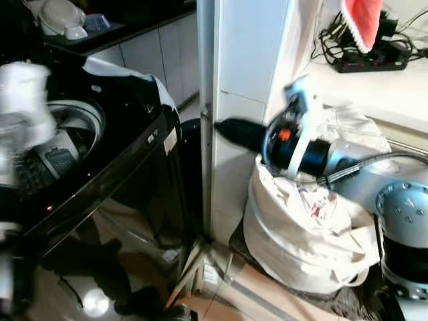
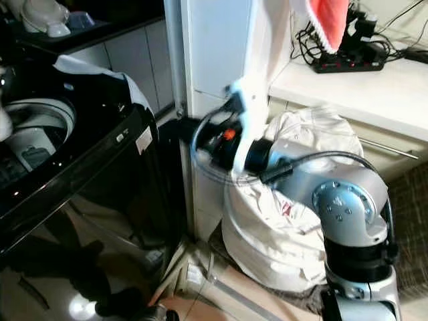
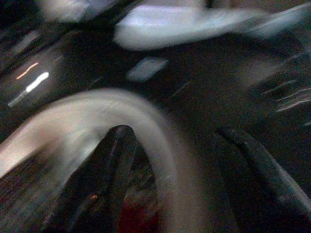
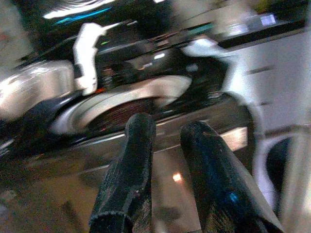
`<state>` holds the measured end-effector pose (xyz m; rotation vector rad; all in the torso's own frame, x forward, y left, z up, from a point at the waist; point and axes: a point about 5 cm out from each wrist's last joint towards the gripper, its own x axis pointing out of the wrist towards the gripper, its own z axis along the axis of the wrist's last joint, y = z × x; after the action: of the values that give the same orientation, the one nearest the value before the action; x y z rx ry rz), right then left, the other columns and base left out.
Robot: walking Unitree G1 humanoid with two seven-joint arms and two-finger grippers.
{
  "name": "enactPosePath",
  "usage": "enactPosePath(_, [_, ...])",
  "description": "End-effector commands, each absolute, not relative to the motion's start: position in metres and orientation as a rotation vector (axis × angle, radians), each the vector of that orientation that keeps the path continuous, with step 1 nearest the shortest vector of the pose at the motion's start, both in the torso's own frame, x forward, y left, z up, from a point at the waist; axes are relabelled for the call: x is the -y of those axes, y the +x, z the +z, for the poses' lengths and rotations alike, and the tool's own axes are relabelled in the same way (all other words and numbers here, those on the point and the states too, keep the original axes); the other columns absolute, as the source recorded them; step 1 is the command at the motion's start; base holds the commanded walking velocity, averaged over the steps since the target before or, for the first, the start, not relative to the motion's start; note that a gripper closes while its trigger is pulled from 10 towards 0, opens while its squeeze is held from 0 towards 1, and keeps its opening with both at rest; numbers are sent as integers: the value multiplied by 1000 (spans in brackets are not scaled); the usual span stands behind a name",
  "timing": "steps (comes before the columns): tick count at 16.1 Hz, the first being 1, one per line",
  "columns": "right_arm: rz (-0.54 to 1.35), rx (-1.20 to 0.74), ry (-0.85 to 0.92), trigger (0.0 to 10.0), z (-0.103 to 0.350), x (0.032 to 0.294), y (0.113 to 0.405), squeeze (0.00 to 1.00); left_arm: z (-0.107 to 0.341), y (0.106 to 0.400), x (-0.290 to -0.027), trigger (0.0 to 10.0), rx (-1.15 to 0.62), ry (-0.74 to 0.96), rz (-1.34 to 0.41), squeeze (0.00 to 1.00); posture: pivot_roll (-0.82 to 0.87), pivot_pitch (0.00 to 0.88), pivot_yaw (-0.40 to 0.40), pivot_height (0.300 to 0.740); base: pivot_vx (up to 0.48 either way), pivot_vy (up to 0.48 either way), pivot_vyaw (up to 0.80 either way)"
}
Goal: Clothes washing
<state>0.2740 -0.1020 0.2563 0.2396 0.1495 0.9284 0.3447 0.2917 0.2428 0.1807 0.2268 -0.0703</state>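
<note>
Black washing machine (image 1: 100, 154) on the left, lid up, round tub (image 1: 73, 127) open. White laundry bag (image 1: 301, 234) full of clothes on the floor to the right, beside a white cabinet (image 1: 241, 80). Right gripper (image 1: 231, 130) out in front of the bag, fingers (image 4: 131, 160) a little apart, holding nothing. Left gripper (image 3: 170, 165) over the tub rim, fingers (image 3: 112, 160) spread wide, blurry.

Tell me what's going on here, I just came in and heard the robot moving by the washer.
The robot stands beside a black top-loading washing machine whose lid is up, the drum ring in view. Its left gripper, fingers apart, is right over the drum rim. Its right gripper holds nothing and points toward the washer front, fingers slightly apart. That arm reaches across a full white laundry bag on the floor by the cabinet. The wrist views are blurred.
</note>
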Motion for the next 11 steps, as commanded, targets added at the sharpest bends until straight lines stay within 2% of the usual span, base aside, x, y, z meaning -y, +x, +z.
enactPosePath(1, [725,-114,192,10000,257,121,292,0,255,343,-248,10000,-71,136,-303,0,53,0,51,740,0,0,0])
enactPosePath(2, [641,-125,145,10000,252,130,298,0,253,341,-228,10000,-50,96,-395,0,53,0,51,740,0,0,0])
enactPosePath(3, [476,-198,58,10000,235,155,308,1000,238,333,-185,10000,-22,68,-577,0,31,0,78,740,0,0,0])
enactPosePath(5, [353,-329,43,10000,201,186,316,1000,216,330,-148,10000,-21,59,-650,0,2,0,110,740,0,0,0])
enactPosePath(7, [313,-458,-74,10000,172,209,314,1000,198,324,-120,10000,-28,100,-694,0,1,0,114,740,0,0,0])
enactPosePath(9, [308,-419,-37,10000,176,214,309,1000,193,320,-110,10000,-1,51,-617,0,2,0,108,740,0,0,0])
enactPosePath(11, [285,-405,-55,10000,170,215,302,1000,182,314,-113,10000,28,0,-498,0,-9,0,109,740,0,0,0])
